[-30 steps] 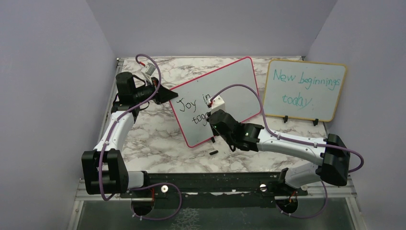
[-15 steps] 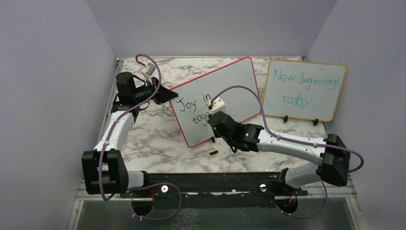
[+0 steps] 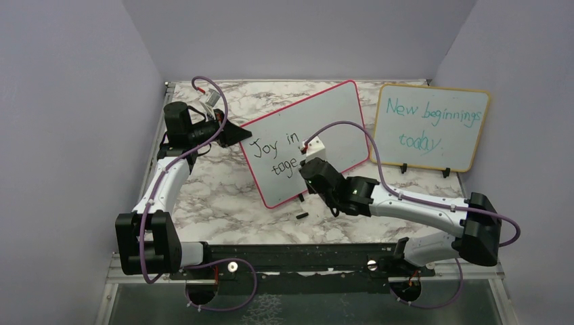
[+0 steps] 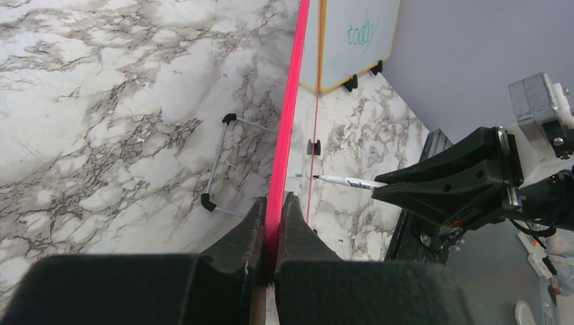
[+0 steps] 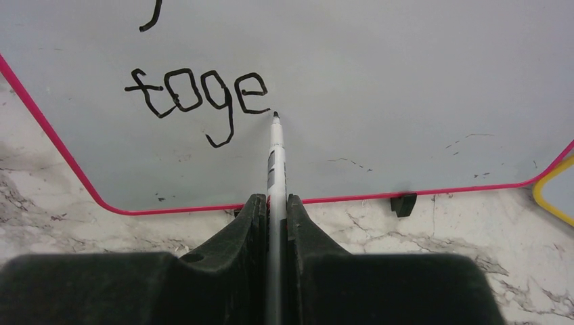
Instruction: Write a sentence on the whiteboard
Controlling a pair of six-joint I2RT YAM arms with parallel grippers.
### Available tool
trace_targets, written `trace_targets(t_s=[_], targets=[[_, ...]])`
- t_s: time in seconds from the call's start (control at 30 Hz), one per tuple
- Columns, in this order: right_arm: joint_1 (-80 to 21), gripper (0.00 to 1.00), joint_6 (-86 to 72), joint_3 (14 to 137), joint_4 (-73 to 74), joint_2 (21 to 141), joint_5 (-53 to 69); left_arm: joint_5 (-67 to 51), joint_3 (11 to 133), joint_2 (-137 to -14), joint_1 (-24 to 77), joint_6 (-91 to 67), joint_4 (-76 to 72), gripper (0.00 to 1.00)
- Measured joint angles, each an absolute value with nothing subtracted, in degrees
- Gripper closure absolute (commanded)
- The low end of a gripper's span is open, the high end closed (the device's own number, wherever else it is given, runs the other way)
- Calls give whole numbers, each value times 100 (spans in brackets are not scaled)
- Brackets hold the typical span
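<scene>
Whiteboard: the red-framed whiteboard (image 3: 335, 122) stands on edge in the middle of the marble table (image 3: 216, 196). It is turned at an angle, so its left end sits nearer the arms than its right end. A small black foot shows under its lower edge in the right wrist view.
Sentence: the sentence (image 3: 274, 154) is in black on the left part of the board. The upper line reads "Joy in" and the lower line reads "toge".
Left gripper: the left gripper (image 4: 274, 203) is clamped on the board's red frame at its left edge, with one finger on each face.
Right gripper: the right gripper (image 5: 274, 202) is closed on a marker (image 5: 276, 152), which runs straight out between its fingers toward the board.
Marker tip: the tip sits at the board's surface, just right of and slightly below the "e" of "toge".
Yellow board: a yellow-framed board (image 3: 433, 128) stands to the right of the whiteboard near the right wall. It reads "New beginnings today" in teal.
Wire stand: a thin wire stand (image 4: 220, 162) lies on the marble behind the whiteboard.
Loose piece: a small black piece (image 3: 302, 216) lies on the table in front of the whiteboard's lower edge; what it is cannot be told.
</scene>
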State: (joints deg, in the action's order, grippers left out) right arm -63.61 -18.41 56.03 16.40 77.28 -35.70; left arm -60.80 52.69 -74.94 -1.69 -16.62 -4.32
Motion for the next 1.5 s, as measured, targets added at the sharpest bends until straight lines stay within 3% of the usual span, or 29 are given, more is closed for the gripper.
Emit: trace_targets(t_s=[1.5], targets=[[-6243,100,-1688,5575,1205,7714,-3573,-6082,5269,-7494,-169,-1662,-432,100]])
